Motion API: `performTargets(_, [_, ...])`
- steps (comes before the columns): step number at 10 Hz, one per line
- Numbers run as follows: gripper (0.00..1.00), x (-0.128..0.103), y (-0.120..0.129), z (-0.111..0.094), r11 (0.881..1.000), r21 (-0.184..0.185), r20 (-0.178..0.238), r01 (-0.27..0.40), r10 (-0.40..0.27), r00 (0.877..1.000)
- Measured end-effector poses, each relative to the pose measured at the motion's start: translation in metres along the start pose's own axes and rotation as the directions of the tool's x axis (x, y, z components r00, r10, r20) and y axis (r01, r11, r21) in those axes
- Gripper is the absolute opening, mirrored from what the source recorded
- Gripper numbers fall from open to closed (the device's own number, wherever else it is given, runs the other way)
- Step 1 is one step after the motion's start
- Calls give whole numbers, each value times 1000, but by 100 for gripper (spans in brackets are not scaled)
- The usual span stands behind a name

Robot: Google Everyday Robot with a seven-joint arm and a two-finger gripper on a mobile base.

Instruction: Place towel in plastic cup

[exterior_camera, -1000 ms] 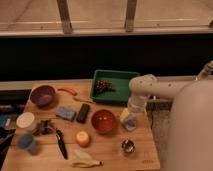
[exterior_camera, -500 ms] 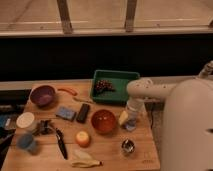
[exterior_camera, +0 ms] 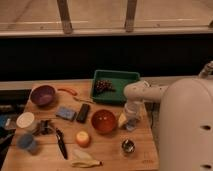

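Fingers point(exterior_camera: 131, 118) right at the towel point(exterior_camera: 131, 126) beside the red bowl point(exterior_camera: 103, 121), their spread and any grip impossible to tell.

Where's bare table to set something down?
Bare wooden table: front centre between the round orange object and small metal cup, and the front right corner. Crowded on the left around the small blue plastic cup. The pincer hangs beside the red bowl.
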Motion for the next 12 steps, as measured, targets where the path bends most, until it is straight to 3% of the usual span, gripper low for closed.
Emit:
performTargets(6, [3,1,0,-4,1000,-6,27,6,-6,1000])
performTargets(8, [0,1,1,-7,1000,-14,36,3,-2,999])
performTargets(9, [0,3,-7,-16,1000,-20,64,-19,20,998])
performTargets(11, [0,4,-25,-48,998,-29,127,-61,64,990])
performTargets(12, [0,3,-32,-73,997,-32,171,-76,81,982])
